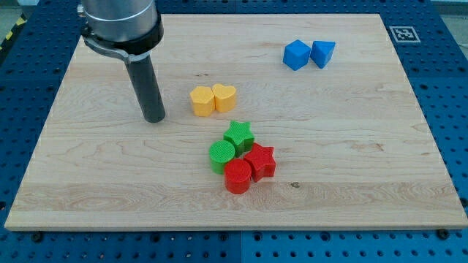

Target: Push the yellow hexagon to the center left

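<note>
The yellow hexagon (202, 101) lies on the wooden board (88, 168), a little above and left of the middle, touching a yellow heart (224, 96) on its right. My tip (154, 118) rests on the board to the left of the hexagon, slightly lower in the view, with a clear gap between them. The dark rod rises from the tip toward the view's top left.
A blue cube (296, 55) and a blue triangular block (322, 52) sit at the upper right. Below the yellow pair is a cluster: green star (238, 135), green cylinder (221, 155), red star (259, 161), red cylinder (237, 177).
</note>
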You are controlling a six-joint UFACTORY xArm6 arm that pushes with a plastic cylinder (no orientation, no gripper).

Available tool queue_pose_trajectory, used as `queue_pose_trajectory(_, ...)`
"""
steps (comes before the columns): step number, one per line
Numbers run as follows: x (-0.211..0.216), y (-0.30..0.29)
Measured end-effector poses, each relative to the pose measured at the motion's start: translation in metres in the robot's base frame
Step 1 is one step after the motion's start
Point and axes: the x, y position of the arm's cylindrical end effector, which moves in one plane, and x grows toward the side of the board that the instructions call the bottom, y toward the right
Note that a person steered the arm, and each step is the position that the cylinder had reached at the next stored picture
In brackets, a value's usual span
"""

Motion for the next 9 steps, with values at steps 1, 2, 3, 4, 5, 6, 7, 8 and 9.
queue_pose_trajectory(1,0.008,0.005)
queue_pose_trajectory(2,0.008,0.007)
queue_pose_trajectory(3,0.008,0.017)
queue_pose_trajectory(4,0.008,0.039)
queue_pose_trajectory(5,0.008,0.072)
queue_pose_trajectory(6,0.007,0.113)
queue_pose_trajectory(7,-0.007,0.144)
queue_pose_trajectory(8,-0.034,0.17)
queue_pose_trajectory(9,-0.038,0.174)
